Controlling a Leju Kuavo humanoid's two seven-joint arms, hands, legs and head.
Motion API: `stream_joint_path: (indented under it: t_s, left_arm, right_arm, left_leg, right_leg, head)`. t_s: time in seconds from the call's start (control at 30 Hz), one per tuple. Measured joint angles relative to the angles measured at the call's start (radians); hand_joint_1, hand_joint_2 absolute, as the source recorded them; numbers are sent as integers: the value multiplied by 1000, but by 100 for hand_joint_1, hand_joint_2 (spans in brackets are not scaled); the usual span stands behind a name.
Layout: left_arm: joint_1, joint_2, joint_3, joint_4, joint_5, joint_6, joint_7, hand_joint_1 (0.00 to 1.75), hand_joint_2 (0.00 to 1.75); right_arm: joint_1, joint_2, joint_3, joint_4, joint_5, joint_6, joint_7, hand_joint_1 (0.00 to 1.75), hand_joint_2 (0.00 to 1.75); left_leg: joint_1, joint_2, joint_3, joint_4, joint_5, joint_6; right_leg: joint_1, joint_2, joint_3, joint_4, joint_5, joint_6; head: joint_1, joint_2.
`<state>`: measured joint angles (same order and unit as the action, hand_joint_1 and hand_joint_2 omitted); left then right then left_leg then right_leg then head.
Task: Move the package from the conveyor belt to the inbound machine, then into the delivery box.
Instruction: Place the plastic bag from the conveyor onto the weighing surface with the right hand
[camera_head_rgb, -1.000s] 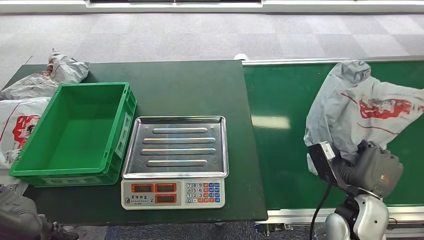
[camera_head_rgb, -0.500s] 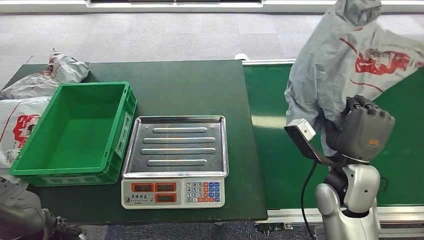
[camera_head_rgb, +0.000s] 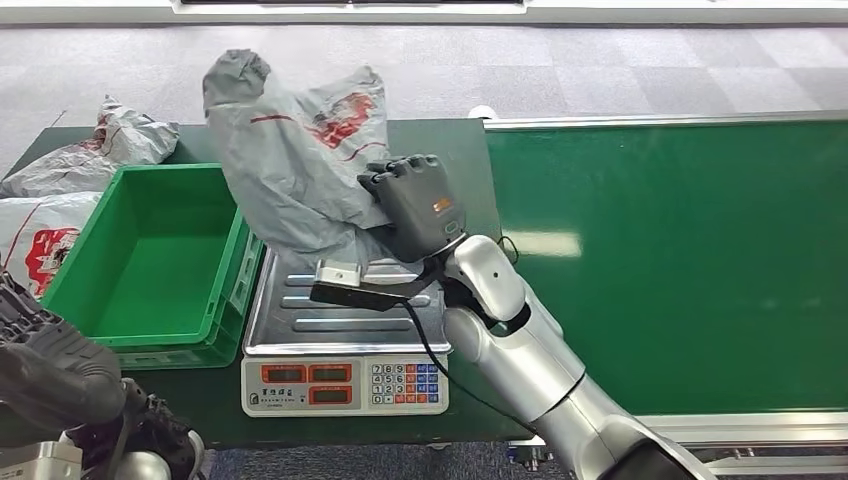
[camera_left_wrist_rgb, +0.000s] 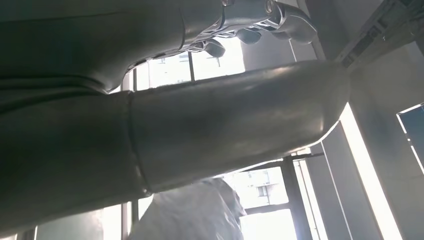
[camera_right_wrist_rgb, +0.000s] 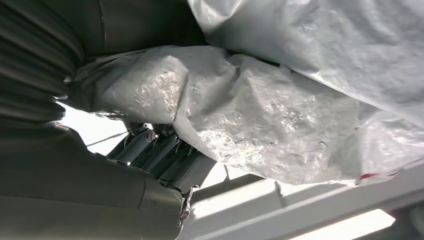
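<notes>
A crumpled grey plastic package (camera_head_rgb: 290, 165) with red print hangs in the air, gripped at its lower end by my right hand (camera_head_rgb: 418, 205). It sits above the far edge of the steel weighing tray (camera_head_rgb: 350, 310) of the inbound machine and overlaps the right rim of the green delivery box (camera_head_rgb: 150, 270). In the right wrist view the package (camera_right_wrist_rgb: 280, 110) lies close against the hand. My left hand (camera_head_rgb: 50, 365) is low at the near left, dark, and its fingers are unclear. The conveyor belt (camera_head_rgb: 680, 260) carries nothing.
Two more grey packages (camera_head_rgb: 120, 140) (camera_head_rgb: 35, 245) lie at the table's left end beside the box. The machine's keypad and displays (camera_head_rgb: 345, 385) face the near edge. The dark green table (camera_head_rgb: 410, 150) stretches behind the tray. A cable runs from my right wrist over the tray.
My right arm lifted the package off the belt, then swung it left to above the tray and box edge. My left hand has risen further into the bottom left.
</notes>
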<state>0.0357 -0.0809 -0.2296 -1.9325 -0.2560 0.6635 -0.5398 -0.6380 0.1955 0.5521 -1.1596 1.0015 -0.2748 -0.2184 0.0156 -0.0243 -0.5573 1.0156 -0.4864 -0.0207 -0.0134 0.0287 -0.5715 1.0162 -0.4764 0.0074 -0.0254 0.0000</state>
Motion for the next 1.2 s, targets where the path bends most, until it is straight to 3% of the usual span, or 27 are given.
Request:
stream_joint_path:
  t_s: [0.23, 0.63, 0.77, 0.83, 0.97, 1.03, 1.17, 1.2]
  left_arm:
    - [-25, 0, -3, 19, -18, -9, 22, 0, 0]
    - [-34, 0, -3, 24, -36, -16, 46, 0, 0]
    - [-35, 0, -3, 23, -44, -19, 54, 0, 0]
    - [-35, 0, -3, 23, -58, -21, 66, 0, 0]
    - [-37, -1, -3, 23, -104, -19, 90, 0, 0]
    - [-35, -2, -2, 21, -122, -11, 93, 0, 0]
    - [-17, -8, 2, 7, -152, 17, 85, 0, 0]
    - [-12, -14, 7, 3, -164, 22, 72, 0, 0]
  right_arm:
    - [-9, 54, 61, 105, -195, 105, -63, 175, 175]
    - [-17, 92, 87, 263, -212, 200, 61, 175, 175]
    - [-21, 97, 91, 288, -202, 212, 107, 0, 175]
    - [-25, 99, 92, 308, -188, 221, 178, 0, 175]
    - [-28, 99, 89, 339, -179, 198, 297, 0, 0]
    - [-22, 95, 77, 324, -190, 164, 301, 0, 0]
    - [37, 74, 35, 182, -233, 76, 252, 0, 175]
    - [60, 67, 24, 128, -250, 55, 228, 0, 175]
  left_leg:
    - [-1, 0, -1, 0, 0, 0]
    - [0, 0, -1, 0, 0, 0]
    - [-1, 0, -2, 0, 0, 0]
    - [-1, 0, -2, 0, 0, 0]
    - [-1, 0, -2, 0, 0, 0]
    - [-1, 1, -2, 1, 0, 0]
    - [-1, 0, -2, 1, 0, 0]
    - [-1, 0, -3, 1, 0, 0]
  right_leg:
    - [-1, -1, 0, 0, 0, 0]
    - [0, -2, -1, 0, 1, 0]
    - [-1, -2, -2, 0, 1, 0]
    - [-1, -2, -2, 0, 1, 0]
    - [-1, -1, -2, 0, 1, 0]
    - [-1, -1, -2, 0, 2, 0]
    - [-1, -1, -3, 0, 2, 0]
    - [-1, -1, -4, 0, 2, 0]
  head:
    - [0, 0]
    - [0, 0]
    - [0, 0]
    - [0, 0]
    - [0, 0]
    - [0, 0]
    - [0, 0]
    - [0, 0]
